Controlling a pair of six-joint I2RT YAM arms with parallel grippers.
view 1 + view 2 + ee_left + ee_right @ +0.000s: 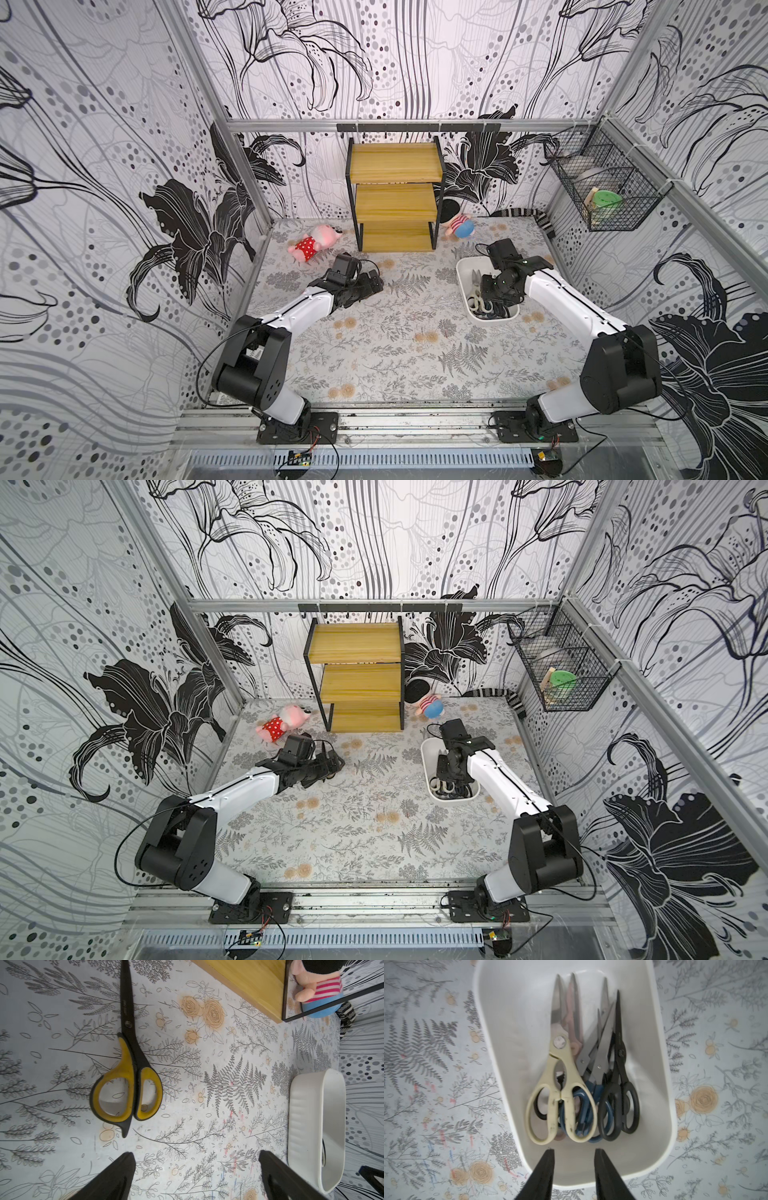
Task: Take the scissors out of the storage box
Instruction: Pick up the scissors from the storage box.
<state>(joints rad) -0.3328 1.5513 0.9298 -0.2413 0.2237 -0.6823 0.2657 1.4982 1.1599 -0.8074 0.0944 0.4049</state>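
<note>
My right gripper (574,1151) hangs over the white plastic storage box (517,1022), with 1 pair already out.
Its jaws stand partly apart and empty above the handle end of the heaped scissors. A cream-handled pair (560,1095) lies on top of a pale pink pair (572,1007), a dark blue pair (596,1091) and a black pair (620,1053). The yellow-and-black-handled scissors (128,1084) lie flat on the floral table cover (207,1136), well apart from the box, near my left gripper (196,1153), which gapes wide and holds nothing.

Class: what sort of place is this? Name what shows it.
Probably a robot test booth: left arm and right arm bolted to a metal rail, printed wall panels, soft toy as a prop.
</note>
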